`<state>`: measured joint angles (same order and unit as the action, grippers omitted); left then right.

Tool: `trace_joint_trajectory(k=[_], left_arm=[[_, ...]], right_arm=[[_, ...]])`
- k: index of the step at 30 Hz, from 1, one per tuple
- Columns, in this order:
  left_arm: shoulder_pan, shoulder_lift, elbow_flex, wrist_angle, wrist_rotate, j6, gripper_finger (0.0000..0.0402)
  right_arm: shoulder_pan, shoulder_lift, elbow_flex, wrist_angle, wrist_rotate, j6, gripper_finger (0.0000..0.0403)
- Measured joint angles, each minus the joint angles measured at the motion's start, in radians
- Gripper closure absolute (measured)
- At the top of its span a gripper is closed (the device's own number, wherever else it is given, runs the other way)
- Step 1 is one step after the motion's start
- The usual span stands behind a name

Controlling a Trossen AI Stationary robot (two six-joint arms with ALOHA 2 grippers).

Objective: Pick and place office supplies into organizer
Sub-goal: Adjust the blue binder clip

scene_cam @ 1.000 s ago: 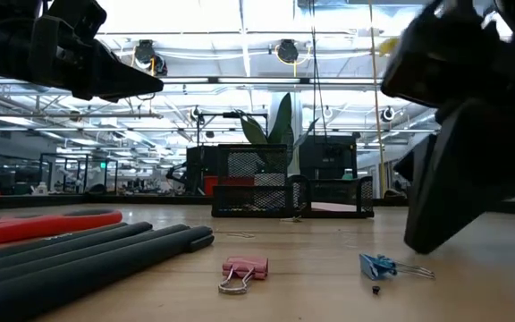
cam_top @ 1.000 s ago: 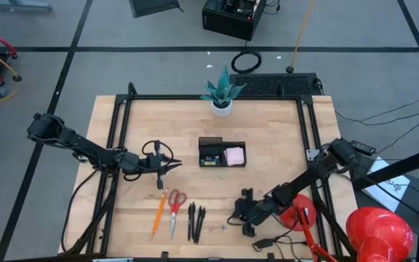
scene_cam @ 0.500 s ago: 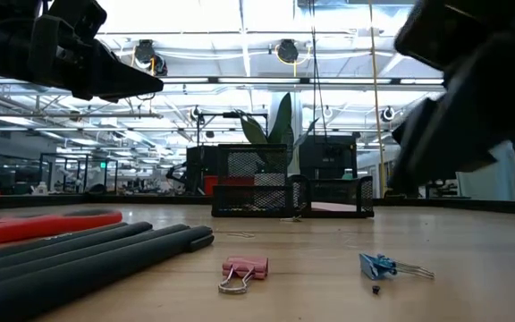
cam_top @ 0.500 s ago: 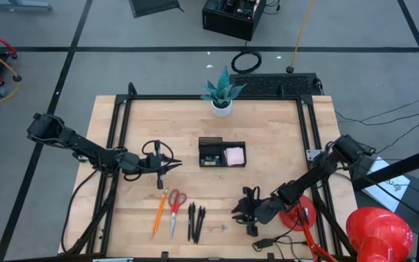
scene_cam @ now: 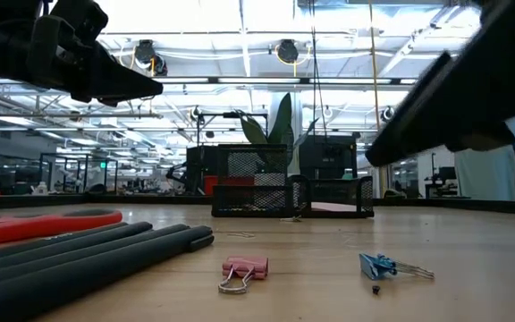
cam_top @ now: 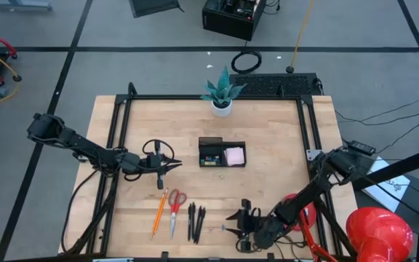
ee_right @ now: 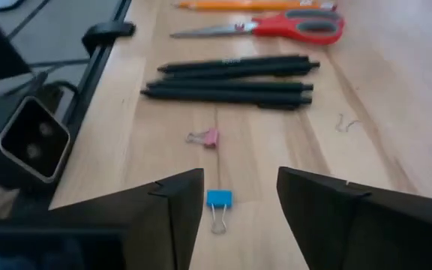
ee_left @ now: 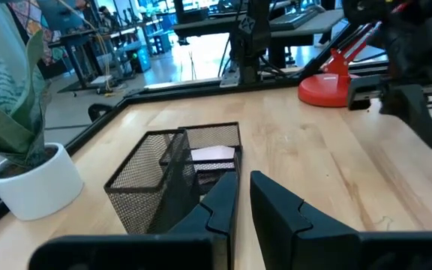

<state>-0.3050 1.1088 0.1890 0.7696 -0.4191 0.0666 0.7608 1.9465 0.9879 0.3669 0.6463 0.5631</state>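
Note:
The black mesh organizer [cam_top: 222, 153] stands mid-table, a pink pad in its right compartment. Near the front edge lie an orange pencil [cam_top: 158, 211], red-handled scissors [cam_top: 174, 211] and four black pens [cam_top: 195, 222]. A pink clip [ee_right: 205, 137] and a blue clip [ee_right: 218, 199] lie flat on the wood right of the pens. My right gripper [cam_top: 237, 227] hovers open just right of the clips, and the blue clip lies ahead of its gap. My left gripper [cam_top: 167, 166] hangs shut and empty left of the organizer [ee_left: 178, 176].
A potted plant [cam_top: 221, 108] stands at the far edge behind the organizer. A red round-based lamp [cam_top: 300, 211] sits at the near right, beside my right arm. A black frame rail [cam_top: 118, 145] borders the table. Bare wood lies between the organizer and the pens.
My right gripper has lifted off the table, swung toward the near edge and the clips, turned about, and opened. The clips, the pens and the other items lie as before.

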Motion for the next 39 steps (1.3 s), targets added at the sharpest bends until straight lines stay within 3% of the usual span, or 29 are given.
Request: trace_joint_trajectory(k=[13,28,39], left_arm=[[0.0,0.0,0.0,-0.019,0.002,-0.032,0.0355],[0.006,0.0,0.0,-0.034,0.002,-0.02,0.0355],[0.005,0.0,0.0,-0.034,0.002,-0.026,0.0355]], right_arm=[[-0.001,0.134,0.071,-0.023,0.038,0.038,0.0259],[-0.014,0.127,0.074,-0.177,0.054,0.167,0.0259],[-0.018,0.065,0.069,-0.121,0.03,0.051,0.0259]])
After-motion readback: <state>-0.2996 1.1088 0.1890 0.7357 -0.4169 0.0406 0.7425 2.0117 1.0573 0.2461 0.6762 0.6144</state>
